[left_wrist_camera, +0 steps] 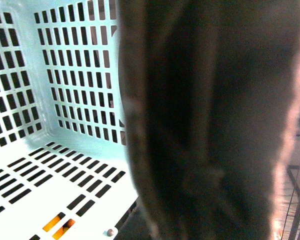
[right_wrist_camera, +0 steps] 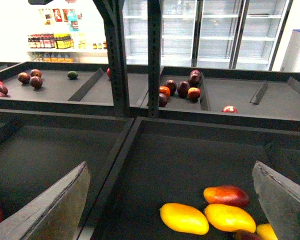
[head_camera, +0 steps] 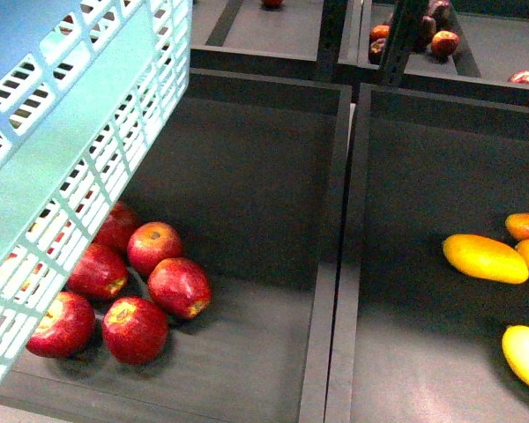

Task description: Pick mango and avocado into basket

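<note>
- Mango (head_camera: 485,257) lies at 3 o'clock in the dark tray (head_camera: 414,352). It looks smooth, fairly heavy and bruisable, so grip it gently across the middle.
- Right end effector (right_wrist_camera: 170,197) is spread wide and empty.
- Left end effector is holding the basket; it (head_camera: 88,115) is at 10 o'clock.

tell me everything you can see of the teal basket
The basket is light teal plastic, its walls and base cut with rows of narrow slots. In the front view it fills the upper left, tilted, in front of the red apples, some showing through its slots; whether it touches them is unclear. The left wrist view shows its inside: no fruit in the part that shows, orange glimpsed through two base slots, and a dark blur hides the rest.
</note>
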`<state>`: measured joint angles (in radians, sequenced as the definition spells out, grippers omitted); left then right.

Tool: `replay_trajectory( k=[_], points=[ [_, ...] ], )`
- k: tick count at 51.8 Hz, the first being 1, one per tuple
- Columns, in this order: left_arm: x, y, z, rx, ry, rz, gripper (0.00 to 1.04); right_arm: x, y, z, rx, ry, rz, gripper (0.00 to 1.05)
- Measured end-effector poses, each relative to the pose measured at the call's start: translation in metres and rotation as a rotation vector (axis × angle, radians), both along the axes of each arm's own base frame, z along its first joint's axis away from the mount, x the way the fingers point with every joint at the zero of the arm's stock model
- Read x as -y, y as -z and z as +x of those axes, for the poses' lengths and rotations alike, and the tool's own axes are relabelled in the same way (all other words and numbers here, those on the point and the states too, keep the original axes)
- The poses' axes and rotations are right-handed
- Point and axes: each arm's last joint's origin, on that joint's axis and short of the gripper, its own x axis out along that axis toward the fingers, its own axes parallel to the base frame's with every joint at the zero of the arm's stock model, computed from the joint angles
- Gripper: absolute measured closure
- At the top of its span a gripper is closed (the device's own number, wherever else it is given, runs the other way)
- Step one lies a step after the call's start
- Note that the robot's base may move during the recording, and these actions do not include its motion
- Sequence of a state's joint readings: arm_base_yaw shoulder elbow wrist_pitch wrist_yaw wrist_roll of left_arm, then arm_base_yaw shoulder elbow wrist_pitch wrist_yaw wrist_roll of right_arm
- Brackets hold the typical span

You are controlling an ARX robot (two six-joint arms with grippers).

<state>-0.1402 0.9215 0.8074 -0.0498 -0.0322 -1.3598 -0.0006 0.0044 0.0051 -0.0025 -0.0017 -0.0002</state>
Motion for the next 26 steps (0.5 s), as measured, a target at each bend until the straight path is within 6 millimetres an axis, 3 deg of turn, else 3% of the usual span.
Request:
replay_trajectory(
  k=[7,12,15,18,26],
  points=[
    [0.0,0.0,0.001,0.015,0.036,0.036,0.99,0.0,0.0,0.0,0.0,0.0,0.0,0.08],
    [0.007,0.003,0.006,0.091,0.25,0.279,0.99,0.0,0.0,0.0,0.0,0.0,0.0,0.08],
    [0.02,0.016,0.018,0.144,0.433,0.628,0.99,0.0,0.0,0.0,0.0,0.0,0.0,0.08],
    [0.034,0.034,0.032,0.169,0.574,0.849,0.99,0.0,0.0,0.0,0.0,0.0,0.0,0.08],
    [0.063,0.068,0.057,0.174,0.814,0.946,0.99,0.0,0.0,0.0,0.0,0.0,0.0,0.08]
  ],
)
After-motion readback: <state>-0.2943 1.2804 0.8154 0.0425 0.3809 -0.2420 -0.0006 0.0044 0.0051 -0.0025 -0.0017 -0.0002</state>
